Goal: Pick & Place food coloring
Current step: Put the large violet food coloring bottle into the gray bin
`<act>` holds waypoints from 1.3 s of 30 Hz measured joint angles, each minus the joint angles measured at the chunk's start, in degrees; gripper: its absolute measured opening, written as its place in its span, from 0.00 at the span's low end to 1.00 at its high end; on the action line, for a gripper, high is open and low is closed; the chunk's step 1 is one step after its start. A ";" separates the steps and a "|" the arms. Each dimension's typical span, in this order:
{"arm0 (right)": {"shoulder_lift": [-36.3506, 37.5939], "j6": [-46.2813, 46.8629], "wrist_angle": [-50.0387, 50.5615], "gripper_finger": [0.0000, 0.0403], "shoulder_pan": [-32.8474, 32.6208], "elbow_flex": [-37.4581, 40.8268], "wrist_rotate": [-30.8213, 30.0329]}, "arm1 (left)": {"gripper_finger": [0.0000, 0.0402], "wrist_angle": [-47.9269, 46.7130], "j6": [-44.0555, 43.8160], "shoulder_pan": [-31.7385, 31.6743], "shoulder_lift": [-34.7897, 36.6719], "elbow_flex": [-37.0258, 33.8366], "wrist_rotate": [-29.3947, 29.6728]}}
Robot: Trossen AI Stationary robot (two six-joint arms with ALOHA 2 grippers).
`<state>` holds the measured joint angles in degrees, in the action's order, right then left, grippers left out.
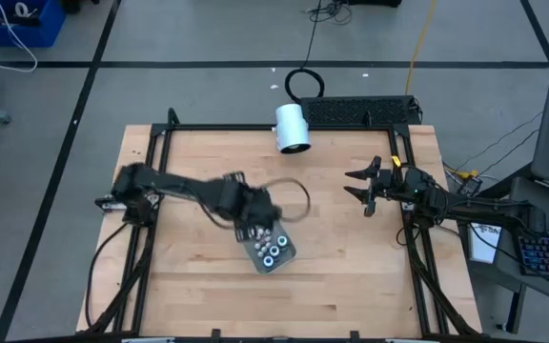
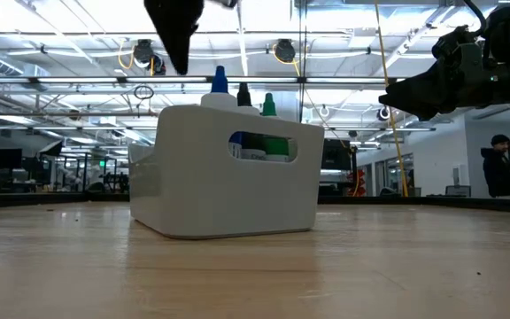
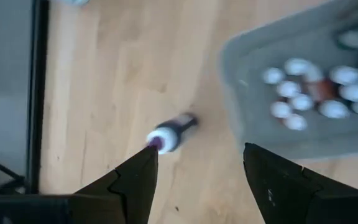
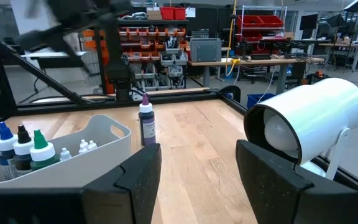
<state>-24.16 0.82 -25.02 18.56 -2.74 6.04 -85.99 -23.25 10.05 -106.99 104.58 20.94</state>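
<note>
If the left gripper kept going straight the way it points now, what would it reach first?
Most likely the purple-capped bottle, which stands alone on the table between the left gripper's open fingers, just outside the gray bin; depth is unclear.

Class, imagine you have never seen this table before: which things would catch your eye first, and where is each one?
Most eyes would land on the pale bin near the middle of the wooden table, with blue-, black- and green-capped bottles upright at one end. Next comes a purple-capped bottle standing alone on the wood beside the bin, with the left pincer open above it. The big white cylinder at the far edge also stands out.
</note>
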 joint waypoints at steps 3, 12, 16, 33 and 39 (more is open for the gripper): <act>0.00 0.02 0.00 0.49 -0.02 0.02 0.01 | 0.59 6.11 -0.47 -4.85 6.80 -9.59 -2.01; -0.02 0.02 0.00 0.49 -0.01 0.01 0.01 | 0.59 25.03 -4.50 -18.31 19.97 -30.28 -14.73; -0.02 0.02 0.00 0.49 -0.02 0.01 0.01 | 0.59 26.59 -6.02 -20.85 20.05 -34.09 -16.59; 0.00 0.02 0.00 0.49 -0.02 0.00 0.00 | 0.59 33.29 -6.53 -19.49 17.62 -38.62 -17.98; -0.01 0.01 -0.02 0.49 -0.02 0.01 0.01 | 0.59 34.05 -6.91 -18.91 14.50 -38.51 -17.66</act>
<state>-24.17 0.84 -25.04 18.55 -2.74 6.05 -51.94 -30.16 -8.86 -92.49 66.06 3.28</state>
